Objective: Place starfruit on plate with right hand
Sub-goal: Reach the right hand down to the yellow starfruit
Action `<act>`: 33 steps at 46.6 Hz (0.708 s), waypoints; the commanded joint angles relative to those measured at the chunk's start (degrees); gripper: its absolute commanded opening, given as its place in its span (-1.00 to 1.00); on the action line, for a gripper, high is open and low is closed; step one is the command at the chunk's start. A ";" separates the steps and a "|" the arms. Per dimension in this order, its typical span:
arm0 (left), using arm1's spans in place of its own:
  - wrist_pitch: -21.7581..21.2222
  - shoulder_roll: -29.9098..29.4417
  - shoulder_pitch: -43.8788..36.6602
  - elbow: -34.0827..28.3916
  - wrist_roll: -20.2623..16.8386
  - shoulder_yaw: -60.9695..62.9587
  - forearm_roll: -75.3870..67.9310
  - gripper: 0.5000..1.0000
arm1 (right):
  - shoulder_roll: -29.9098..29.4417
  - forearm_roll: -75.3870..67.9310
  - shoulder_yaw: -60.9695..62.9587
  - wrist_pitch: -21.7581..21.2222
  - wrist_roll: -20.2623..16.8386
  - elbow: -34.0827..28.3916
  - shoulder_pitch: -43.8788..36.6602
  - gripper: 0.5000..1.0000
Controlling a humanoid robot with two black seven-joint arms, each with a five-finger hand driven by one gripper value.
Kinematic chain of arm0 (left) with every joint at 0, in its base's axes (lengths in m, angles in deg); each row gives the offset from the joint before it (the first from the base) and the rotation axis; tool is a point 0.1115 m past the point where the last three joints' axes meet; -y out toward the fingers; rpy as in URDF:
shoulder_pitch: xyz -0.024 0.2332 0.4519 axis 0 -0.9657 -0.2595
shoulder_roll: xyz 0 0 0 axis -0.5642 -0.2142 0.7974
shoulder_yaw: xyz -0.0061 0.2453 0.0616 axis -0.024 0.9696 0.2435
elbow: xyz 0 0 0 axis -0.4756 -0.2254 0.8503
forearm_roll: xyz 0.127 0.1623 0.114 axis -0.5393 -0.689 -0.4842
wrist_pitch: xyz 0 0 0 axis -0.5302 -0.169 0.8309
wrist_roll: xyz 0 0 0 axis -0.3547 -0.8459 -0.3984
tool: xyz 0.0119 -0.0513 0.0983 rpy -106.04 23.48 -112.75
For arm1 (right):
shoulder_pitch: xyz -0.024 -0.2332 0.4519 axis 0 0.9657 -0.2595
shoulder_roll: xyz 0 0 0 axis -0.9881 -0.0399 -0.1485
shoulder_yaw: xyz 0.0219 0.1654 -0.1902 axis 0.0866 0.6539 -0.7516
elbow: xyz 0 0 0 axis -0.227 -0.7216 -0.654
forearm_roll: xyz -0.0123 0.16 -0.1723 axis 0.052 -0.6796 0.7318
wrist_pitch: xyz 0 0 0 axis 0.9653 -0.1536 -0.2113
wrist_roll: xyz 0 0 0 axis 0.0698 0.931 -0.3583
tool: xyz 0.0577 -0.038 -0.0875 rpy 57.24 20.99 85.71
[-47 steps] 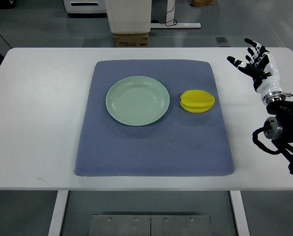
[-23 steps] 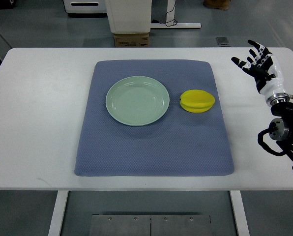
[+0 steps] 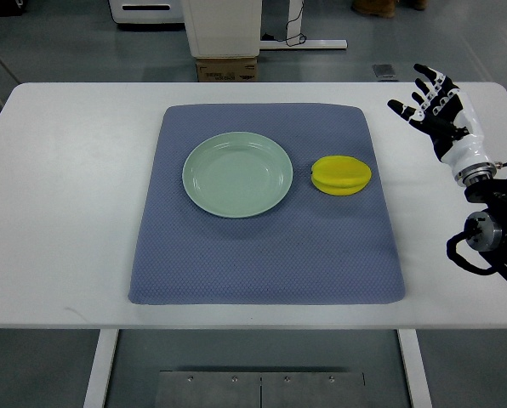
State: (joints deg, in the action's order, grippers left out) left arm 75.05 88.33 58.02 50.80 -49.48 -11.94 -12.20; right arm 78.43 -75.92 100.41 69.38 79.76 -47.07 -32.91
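A yellow starfruit (image 3: 342, 174) lies on the blue-grey mat (image 3: 267, 255), just right of a pale green plate (image 3: 237, 173) that holds nothing. My right hand (image 3: 430, 103) is over the white table near its far right corner, well to the right of the starfruit and apart from it. Its fingers are spread and it holds nothing. Its arm (image 3: 488, 225) comes in from the right edge. The left arm does not show.
The mat lies in the middle of a white table (image 3: 58, 212). Beyond the far edge stand a white cabinet base and a cardboard box (image 3: 228, 68) on the floor.
My right hand has swung a little left and farther up the table, after drifting right half a second earlier. The starfruit and plate have not moved.
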 commanded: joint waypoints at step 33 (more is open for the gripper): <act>0.01 0.00 0.01 0.00 -0.04 -0.08 0.01 1.00 | 1.04 18.66 -35.21 16.49 1.09 -1.64 -13.61 1.00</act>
State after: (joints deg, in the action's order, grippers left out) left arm 75.06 88.33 58.03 50.80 -49.49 -11.93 -12.19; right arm 79.78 -56.90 67.27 85.46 80.84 -49.20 -45.23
